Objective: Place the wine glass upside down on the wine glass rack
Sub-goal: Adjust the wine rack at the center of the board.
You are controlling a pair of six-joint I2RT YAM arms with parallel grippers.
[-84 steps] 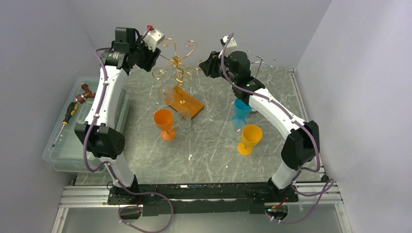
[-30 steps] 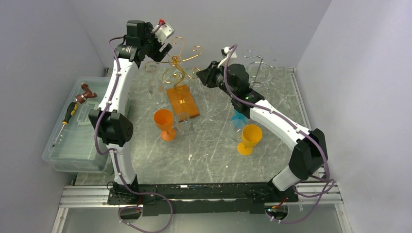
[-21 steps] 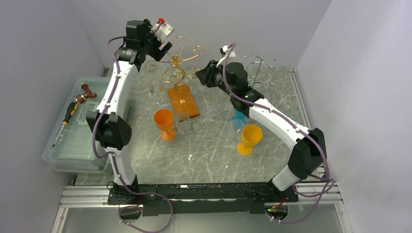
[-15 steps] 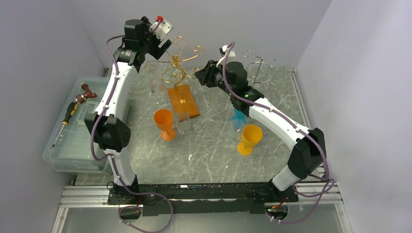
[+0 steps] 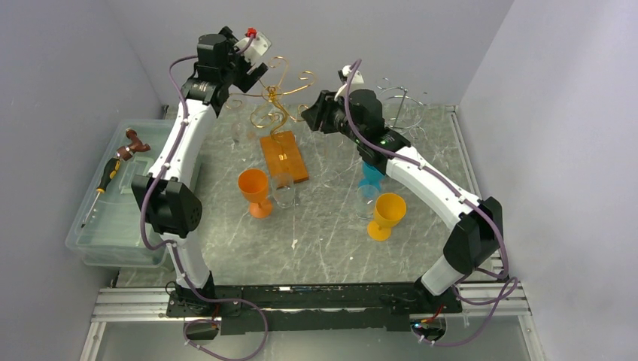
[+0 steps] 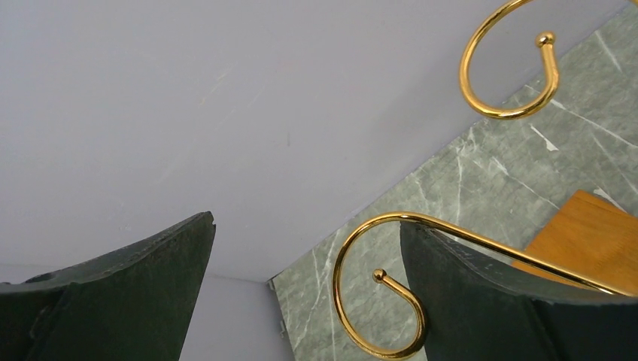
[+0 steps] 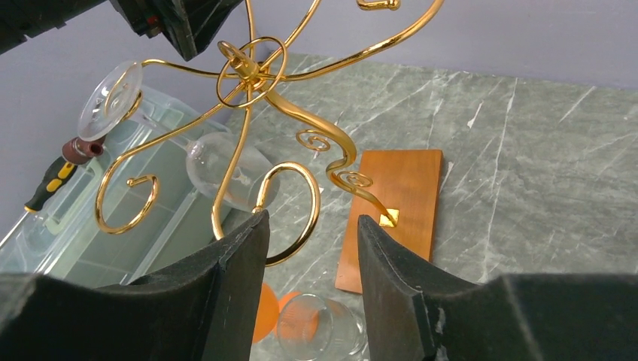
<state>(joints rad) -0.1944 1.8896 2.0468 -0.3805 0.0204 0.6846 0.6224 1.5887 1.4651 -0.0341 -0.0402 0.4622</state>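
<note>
The gold wire wine glass rack (image 5: 274,98) stands on its wooden base (image 5: 284,156) at the back of the table. A clear wine glass (image 7: 226,180) hangs upside down from one of the rack's left arms, its foot (image 7: 109,90) resting in a ring. In the top view the wine glass (image 5: 239,134) is faint. My left gripper (image 5: 252,71) is high beside the rack's top, open and empty; in its wrist view a gold hook (image 6: 376,286) lies in front of its right finger. My right gripper (image 7: 312,218) is open to the right of the rack, with nothing between its jaws.
An orange goblet (image 5: 254,192) and a clear glass (image 5: 284,188) stand in front of the base. A blue goblet (image 5: 370,171), another clear glass (image 5: 366,199) and a yellow goblet (image 5: 387,214) stand on the right. A silver rack (image 5: 399,101) is back right; a plastic bin (image 5: 113,210) with tools is on the left.
Both grippers' jaws have widened. The left gripper has lifted slightly up and to the right near the rack's top. The wine glass stays hanging on the rack.
</note>
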